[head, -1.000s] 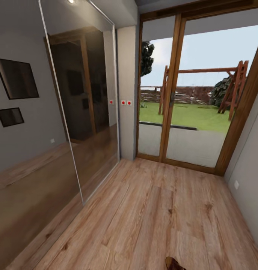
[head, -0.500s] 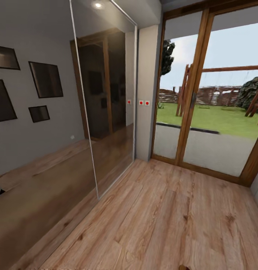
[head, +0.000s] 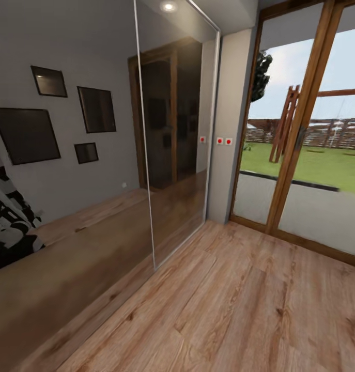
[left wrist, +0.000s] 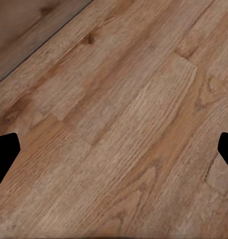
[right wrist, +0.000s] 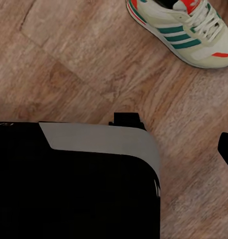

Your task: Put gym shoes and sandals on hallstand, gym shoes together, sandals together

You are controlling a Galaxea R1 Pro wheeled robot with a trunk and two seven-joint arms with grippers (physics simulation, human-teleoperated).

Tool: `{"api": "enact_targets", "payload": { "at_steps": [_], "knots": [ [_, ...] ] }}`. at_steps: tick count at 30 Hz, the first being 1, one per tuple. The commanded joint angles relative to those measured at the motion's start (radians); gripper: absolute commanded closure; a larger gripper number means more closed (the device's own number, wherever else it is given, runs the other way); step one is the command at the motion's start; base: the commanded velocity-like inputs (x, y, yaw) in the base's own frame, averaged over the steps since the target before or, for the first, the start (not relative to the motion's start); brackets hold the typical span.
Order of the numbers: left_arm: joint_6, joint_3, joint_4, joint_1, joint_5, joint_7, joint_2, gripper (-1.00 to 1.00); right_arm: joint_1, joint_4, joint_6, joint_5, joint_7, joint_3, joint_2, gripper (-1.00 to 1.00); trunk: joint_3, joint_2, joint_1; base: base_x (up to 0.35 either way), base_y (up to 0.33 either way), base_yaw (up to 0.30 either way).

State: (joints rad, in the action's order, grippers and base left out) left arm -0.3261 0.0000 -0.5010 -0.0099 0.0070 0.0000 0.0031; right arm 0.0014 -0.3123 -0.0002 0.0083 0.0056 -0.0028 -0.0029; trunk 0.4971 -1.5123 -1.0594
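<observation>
Here the robot appears to be in transit or searching, with no shoe in hand — a judgement from the views, since the head camera looks along the corridor floor [head: 239, 310] toward the wood-framed glass door [head: 301, 134] and the mirrored wardrobe doors [head: 177, 129], with the hallstand not visible. Count of task things visible: one gym shoe [right wrist: 186, 30], cream-white with green side stripes and red-orange accents, lying on the plank floor in the right wrist view, well apart from the dark robot body [right wrist: 74, 184] that occupies the near part of that view; no second gym shoe and no sandals can be counted. Four black-framed pictures [head: 97, 108] hang on the pale wall, as reflected in the mirror, and two small red-dotted switches [head: 218, 140] sit on the wall strip beside the door. The left gripper [left wrist: 114, 149] hangs over bare floor with its two dark fingertips wide apart at opposite edges of the view, holding nothing. The right gripper's state cannot be told — one dark fingertip [right wrist: 227, 149] shows at the view's edge. The next move probably calls for turning the base and head back toward the shoe and bringing an arm down over it.
</observation>
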Motion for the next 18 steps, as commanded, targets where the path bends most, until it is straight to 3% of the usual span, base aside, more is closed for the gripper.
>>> {"api": "enact_targets", "payload": {
  "at_steps": [1, 8, 12, 18],
  "knots": [
    [-0.003, 0.0, 0.001, -0.001, 0.001, 0.0, 0.0, -1.0, 0.0, -0.001, 0.0, 0.001, 0.001, 0.0, 0.0, -1.0, 0.004, -0.008, -0.004, 0.0, 0.0, 0.297],
    [-0.002, -0.001, 0.001, -0.001, 0.0, -0.001, -0.001, -1.0, 0.0, -0.002, 0.0, 0.001, 0.001, 0.0, 0.001, -1.0, 0.027, -0.057, -0.031, 0.0, 0.0, 0.211],
    [-0.002, -0.001, -0.004, -0.001, -0.002, -0.001, -0.003, -1.0, 0.0, -0.006, -0.001, 0.002, 0.001, 0.001, 0.001, -1.0, 0.04, -0.085, -0.046, 0.0, 0.0, 0.042],
    [-0.005, -0.001, 0.011, -0.014, 0.0, 0.002, -0.006, -1.0, 0.0, -0.04, -0.002, 0.002, 0.002, 0.002, 0.001, -1.0, 0.04, -0.084, -0.046, 0.0, 0.0, 0.0]
  ]
}}
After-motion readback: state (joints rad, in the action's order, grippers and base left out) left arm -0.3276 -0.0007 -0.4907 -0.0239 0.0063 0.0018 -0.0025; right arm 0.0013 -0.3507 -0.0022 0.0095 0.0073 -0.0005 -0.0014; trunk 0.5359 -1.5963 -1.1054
